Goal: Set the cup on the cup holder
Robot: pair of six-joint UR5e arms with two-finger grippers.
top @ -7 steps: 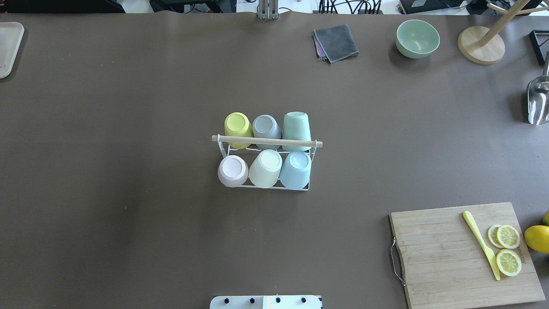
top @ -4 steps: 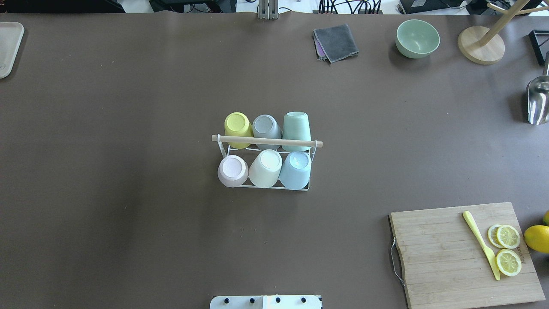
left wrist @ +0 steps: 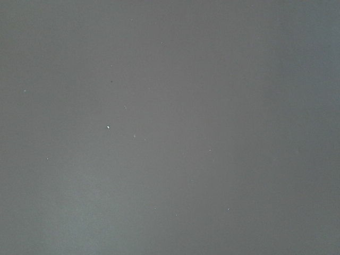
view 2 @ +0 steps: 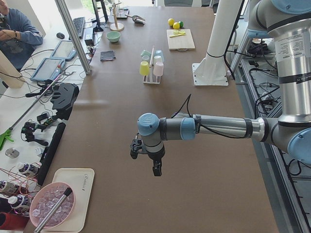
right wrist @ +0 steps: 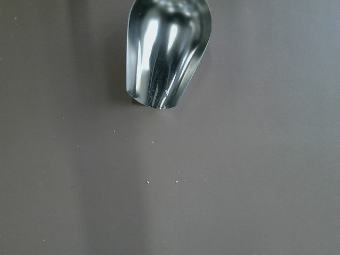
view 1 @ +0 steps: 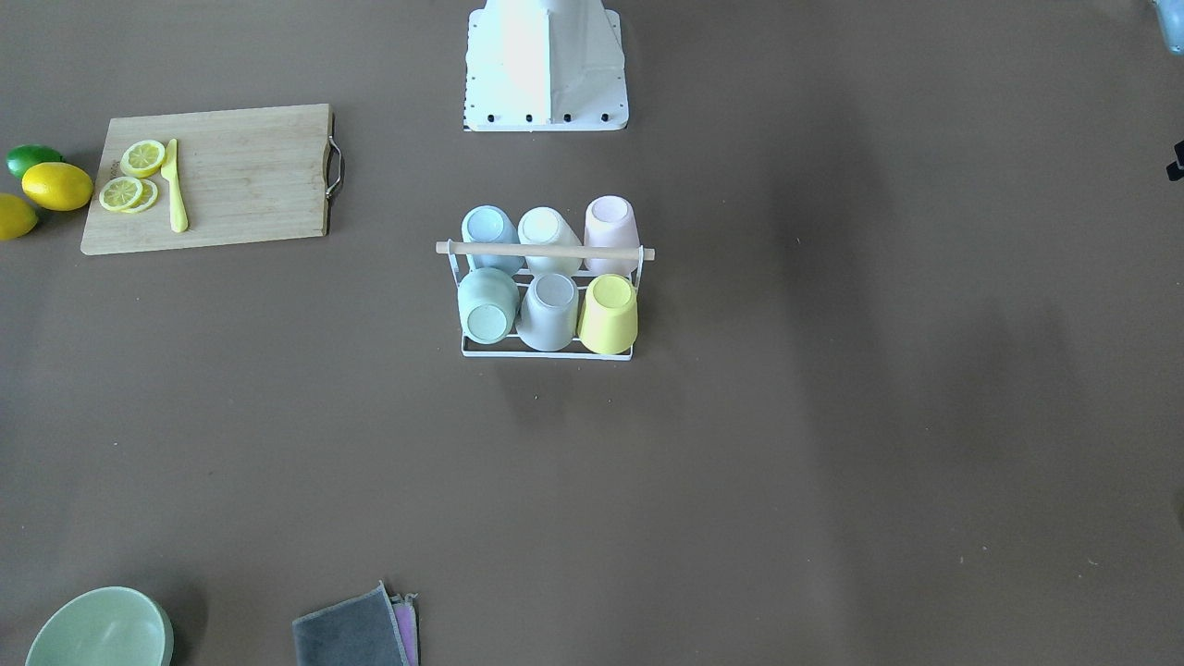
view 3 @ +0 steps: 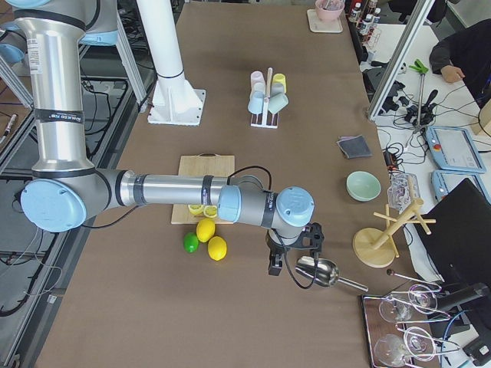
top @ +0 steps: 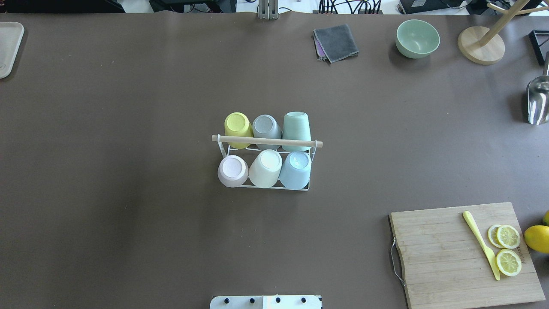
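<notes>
Nothing has moved over the last second: your cup holder (top: 266, 141) sits mid-frame with six cups (top: 233, 169) upturned on it, left pincer (view 2: 156, 168) and right pincer (view 3: 274, 264) well apart from it, both empty, opening unreadable, so the task looks done.

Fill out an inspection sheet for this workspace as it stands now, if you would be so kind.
Surface: brown table cover, small specks.
Job's things: cup holder mid-table, six upturned cups on it: yellow cup, grey cup, green cup, pink cup, cream cup, blue cup.
Clutter: cutting board with knife and lemon slices, lemon, green bowl, grey cloth, metal scoop, wooden stand.
Grippers: left gripper and right gripper hang over the table's ends, far from the holder; both empty; open or shut cannot be told.
Cables: cable bundle behind the far edge.
Surroundings: operator at a side bench.
</notes>
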